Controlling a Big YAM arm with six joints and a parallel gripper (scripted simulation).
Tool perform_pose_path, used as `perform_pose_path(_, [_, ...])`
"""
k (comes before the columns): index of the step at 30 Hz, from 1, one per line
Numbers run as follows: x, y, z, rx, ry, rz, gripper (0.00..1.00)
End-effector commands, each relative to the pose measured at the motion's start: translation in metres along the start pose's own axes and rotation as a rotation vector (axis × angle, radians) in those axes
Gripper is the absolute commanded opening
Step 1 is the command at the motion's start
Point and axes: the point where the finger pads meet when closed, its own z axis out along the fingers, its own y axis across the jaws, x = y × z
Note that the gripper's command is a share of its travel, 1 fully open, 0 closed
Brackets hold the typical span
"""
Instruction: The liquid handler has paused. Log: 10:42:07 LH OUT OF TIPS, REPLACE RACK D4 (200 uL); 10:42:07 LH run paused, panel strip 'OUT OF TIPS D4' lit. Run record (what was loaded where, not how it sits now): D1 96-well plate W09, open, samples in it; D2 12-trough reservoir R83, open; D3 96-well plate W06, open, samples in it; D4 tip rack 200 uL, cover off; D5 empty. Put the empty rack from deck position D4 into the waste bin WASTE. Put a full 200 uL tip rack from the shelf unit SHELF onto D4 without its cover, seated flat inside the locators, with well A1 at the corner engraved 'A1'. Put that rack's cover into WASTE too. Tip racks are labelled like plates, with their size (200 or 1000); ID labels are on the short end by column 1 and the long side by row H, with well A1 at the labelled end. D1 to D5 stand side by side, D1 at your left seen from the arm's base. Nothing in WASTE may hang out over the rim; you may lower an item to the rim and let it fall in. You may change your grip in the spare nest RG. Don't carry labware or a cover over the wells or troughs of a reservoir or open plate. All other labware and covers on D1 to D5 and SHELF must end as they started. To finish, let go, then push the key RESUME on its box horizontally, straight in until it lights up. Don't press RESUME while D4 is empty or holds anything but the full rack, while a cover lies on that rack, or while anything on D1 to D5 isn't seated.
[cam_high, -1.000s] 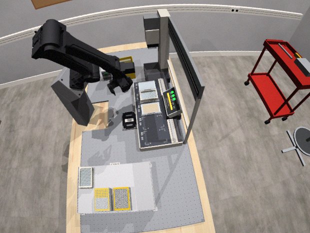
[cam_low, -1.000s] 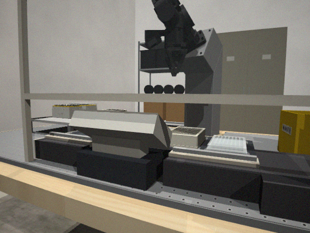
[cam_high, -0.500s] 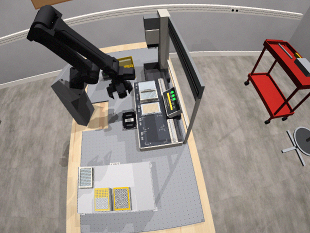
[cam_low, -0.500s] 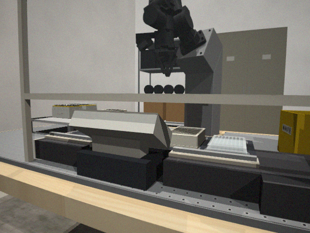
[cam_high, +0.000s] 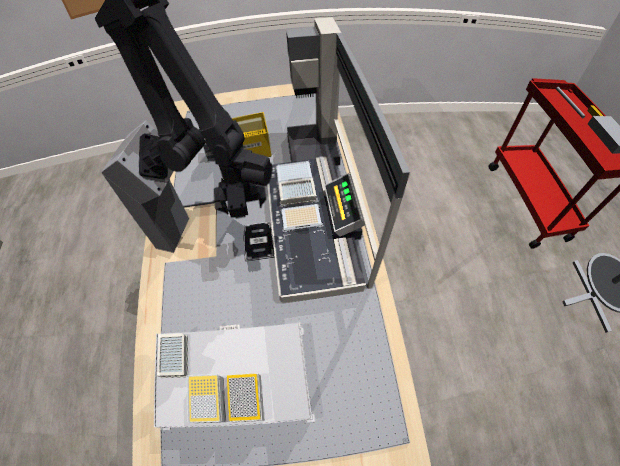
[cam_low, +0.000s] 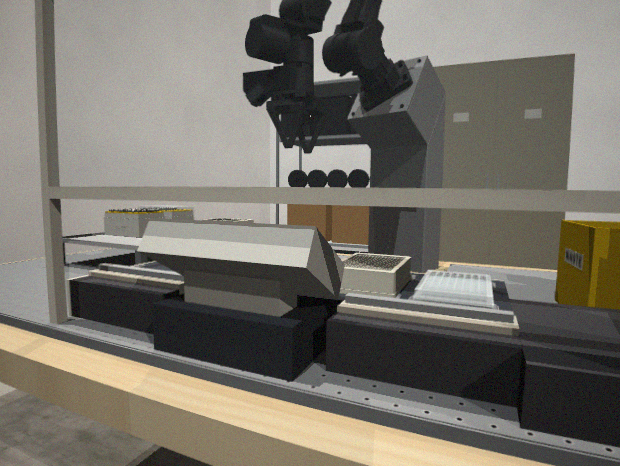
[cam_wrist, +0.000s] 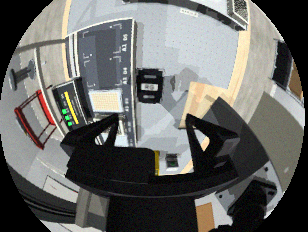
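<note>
My gripper (cam_high: 234, 204) is open and empty. It hangs high over the grey mat between the arm's base and the deck, fingers pointing down; it also shows in the exterior view (cam_low: 296, 136) and the wrist view (cam_wrist: 153, 136). The deck (cam_high: 305, 235) carries a clear plate (cam_high: 294, 171), a white gridded item (cam_high: 298, 189) and a beige gridded item (cam_high: 300, 216) at its far end. The two deck positions nearer the shelf (cam_high: 305, 258) show bare dark surface. The yellow waste bin (cam_high: 253, 136) stands behind the arm. The shelf (cam_high: 230, 373) holds a white rack (cam_high: 171, 354) and two yellow-framed racks (cam_high: 204, 398) (cam_high: 244, 397).
The black spare nest (cam_high: 258, 244) sits on the mat just below my gripper and beside the deck. The handler's panel (cam_high: 343, 202) shows green lights and a lit yellow strip. The tall gantry frame (cam_high: 370, 150) runs along the deck's far side. The arm's grey pedestal (cam_high: 142, 190) stands to the left.
</note>
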Motion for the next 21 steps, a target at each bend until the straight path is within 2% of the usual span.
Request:
perform_pose_path(1, [-0.031,0.015,-0.003,-0.018,-0.039,-0.042,1.0])
perform_pose_path(6, [-0.038,0.014,-0.003,-0.017,-0.039,-0.043,1.0])
perform_pose_path(7, [-0.033,0.017,-0.002,-0.025,-0.021,-0.055,1.0])
perform_pose_path(9, [-0.03,0.012,-0.001,-0.016,-0.015,-0.052,1.0])
perform_pose_path(10, [-0.043,0.014,-0.003,-0.016,-0.039,-0.024,1.0])
perform_pose_path(13, [-0.048,0.013,-0.003,-0.016,-0.039,-0.005,1.0])
perform_pose_path(21, [-0.089,0.008,-0.003,-0.011,-0.039,0.019,1.0])
